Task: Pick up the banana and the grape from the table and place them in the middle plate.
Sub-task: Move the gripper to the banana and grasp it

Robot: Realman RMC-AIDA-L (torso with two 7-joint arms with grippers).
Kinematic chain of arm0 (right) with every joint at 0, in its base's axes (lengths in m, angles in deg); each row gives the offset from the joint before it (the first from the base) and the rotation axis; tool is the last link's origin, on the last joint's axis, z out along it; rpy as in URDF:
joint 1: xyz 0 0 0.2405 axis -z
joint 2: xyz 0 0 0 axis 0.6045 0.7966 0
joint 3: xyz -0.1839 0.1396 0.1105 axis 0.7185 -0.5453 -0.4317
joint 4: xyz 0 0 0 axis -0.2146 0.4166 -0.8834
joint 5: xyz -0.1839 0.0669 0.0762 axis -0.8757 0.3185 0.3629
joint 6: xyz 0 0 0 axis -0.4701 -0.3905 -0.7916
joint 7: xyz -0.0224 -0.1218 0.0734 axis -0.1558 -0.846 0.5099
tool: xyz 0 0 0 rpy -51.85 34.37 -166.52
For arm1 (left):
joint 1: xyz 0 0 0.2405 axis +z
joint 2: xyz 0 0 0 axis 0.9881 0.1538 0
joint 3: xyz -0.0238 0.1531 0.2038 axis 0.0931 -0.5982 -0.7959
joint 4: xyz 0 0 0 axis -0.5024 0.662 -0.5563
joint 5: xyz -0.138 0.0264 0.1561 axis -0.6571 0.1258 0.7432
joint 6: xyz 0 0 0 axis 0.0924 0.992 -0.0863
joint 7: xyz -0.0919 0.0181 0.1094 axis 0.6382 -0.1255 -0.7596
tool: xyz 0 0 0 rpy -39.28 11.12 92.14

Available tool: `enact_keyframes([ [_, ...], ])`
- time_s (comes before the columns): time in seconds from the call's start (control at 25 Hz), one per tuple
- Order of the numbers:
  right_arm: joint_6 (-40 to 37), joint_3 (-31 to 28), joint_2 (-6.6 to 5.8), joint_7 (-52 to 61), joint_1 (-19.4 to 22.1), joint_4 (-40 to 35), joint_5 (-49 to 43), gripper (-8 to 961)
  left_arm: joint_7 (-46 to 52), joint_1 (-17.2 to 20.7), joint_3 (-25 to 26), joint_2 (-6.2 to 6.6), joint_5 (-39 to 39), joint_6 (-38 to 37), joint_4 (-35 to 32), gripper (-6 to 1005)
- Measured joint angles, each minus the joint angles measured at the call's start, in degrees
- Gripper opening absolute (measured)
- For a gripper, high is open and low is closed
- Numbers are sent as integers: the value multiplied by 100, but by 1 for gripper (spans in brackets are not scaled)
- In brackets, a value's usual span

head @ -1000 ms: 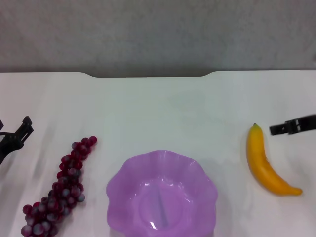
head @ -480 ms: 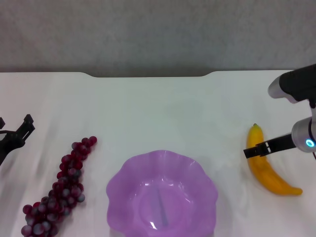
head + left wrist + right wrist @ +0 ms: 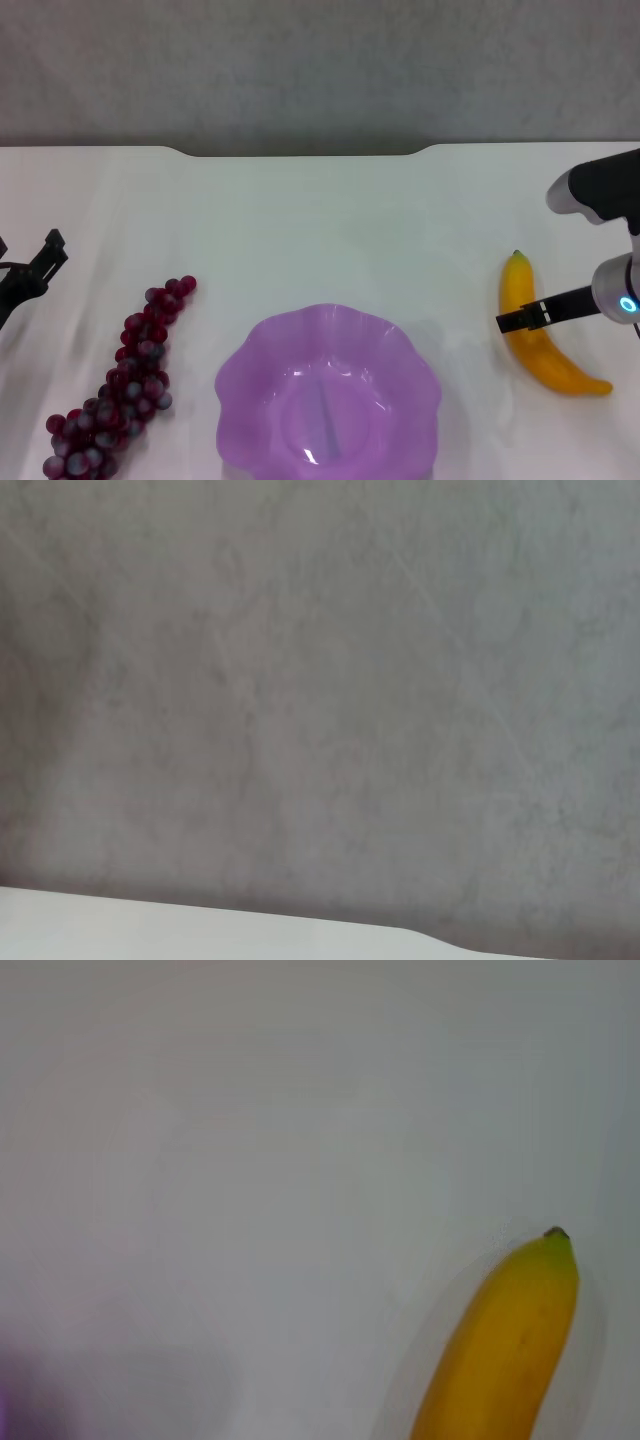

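Yellow banana (image 3: 540, 338) lay under the right fingers (image 3: 518, 320), apparently lined up for a grasp; their spread could not be told. Left fingers (image 3: 40, 262) stood wide beside the grape (image 3: 125, 375), plate (image 3: 330, 330) holding neither fruit.

Banana (image 3: 540, 338) right, grape (image 3: 118, 383) left of purple middle plate (image 3: 328, 335).

1. Right arm (image 3: 605, 190): black housing with a silver-grey end section
2. Its wrist joint (image 3: 620, 289): silver-grey, bearing a small lit cyan ring
3. Right gripper (image 3: 522, 319): slim, black
4. Left gripper (image 3: 35, 266): black, thin dark cable attached
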Motion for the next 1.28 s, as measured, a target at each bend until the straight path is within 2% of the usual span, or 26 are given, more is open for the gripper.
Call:
enact_keyframes([
  [1.0, -748, 429, 31, -60, -112, -750, 306, 856, 4, -27, 4, -8, -3, 2, 0, 832],
  [1.28, -929, 521, 34, -60, -69, -769, 308, 719, 1, -9, 26, -8, -4, 2, 0, 833],
])
